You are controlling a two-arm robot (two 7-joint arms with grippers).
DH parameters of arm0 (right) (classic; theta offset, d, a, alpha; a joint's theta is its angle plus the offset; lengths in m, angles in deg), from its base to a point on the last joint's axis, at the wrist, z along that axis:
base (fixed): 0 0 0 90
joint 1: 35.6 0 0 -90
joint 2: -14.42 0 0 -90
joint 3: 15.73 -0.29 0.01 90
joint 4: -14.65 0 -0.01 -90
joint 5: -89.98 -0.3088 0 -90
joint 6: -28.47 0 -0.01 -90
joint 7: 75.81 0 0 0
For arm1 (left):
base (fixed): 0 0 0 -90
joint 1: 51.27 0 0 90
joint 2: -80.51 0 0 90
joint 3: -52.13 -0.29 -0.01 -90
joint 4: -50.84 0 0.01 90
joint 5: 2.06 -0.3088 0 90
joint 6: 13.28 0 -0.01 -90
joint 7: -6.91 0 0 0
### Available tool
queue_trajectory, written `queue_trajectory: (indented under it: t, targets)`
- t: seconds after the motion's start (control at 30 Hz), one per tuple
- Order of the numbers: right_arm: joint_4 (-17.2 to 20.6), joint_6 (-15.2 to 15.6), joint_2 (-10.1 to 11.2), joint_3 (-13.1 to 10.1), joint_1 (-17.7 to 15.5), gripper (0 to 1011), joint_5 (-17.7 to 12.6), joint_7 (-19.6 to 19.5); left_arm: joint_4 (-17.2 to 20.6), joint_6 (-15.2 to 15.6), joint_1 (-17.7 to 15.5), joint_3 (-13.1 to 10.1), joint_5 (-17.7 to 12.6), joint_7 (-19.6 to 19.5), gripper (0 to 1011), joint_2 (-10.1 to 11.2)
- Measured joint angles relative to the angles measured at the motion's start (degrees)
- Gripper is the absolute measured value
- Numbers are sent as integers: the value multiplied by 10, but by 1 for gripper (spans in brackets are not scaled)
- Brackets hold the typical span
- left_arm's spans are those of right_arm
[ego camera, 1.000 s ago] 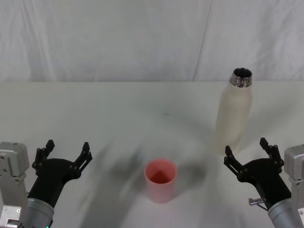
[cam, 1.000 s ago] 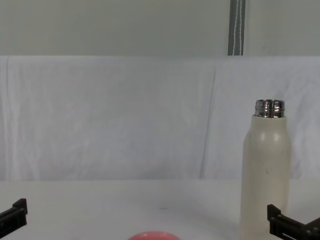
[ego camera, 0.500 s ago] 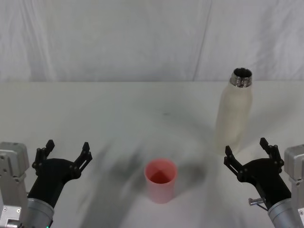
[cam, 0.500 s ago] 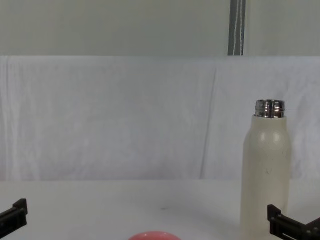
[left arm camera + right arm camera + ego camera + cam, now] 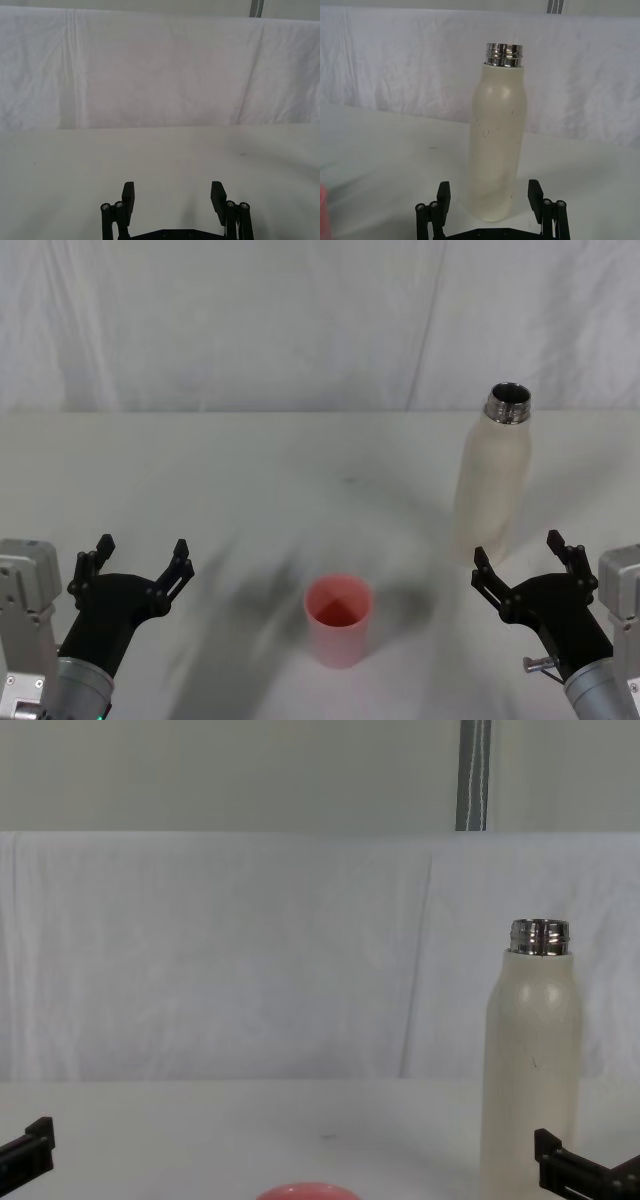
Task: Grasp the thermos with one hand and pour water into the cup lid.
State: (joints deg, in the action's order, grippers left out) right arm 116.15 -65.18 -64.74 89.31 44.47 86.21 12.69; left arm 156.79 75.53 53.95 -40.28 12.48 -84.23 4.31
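The cream thermos [image 5: 492, 475] stands uncapped, steel neck bare, right of the pink cup lid [image 5: 338, 620] on the white table [image 5: 250, 470]; the right gripper [image 5: 522, 561] gapes empty near it; the left gripper [image 5: 138, 558] likewise; white cloth [image 5: 250, 320] behind.

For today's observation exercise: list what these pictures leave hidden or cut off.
- Water level in the thermos: opaque wall, dark neck, head view.
- Cup lid: chest view's lower edge shows just its rim.
- Left gripper and right gripper: fingers cropped, chest view.
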Motion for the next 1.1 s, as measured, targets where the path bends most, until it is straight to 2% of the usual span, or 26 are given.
queue_trajectory:
  t: [1.1]
  targets:
    - [0, 0, 0, 0, 0, 1000, 0, 0, 0, 0, 0, 0, 0, 0, 1001, 0]
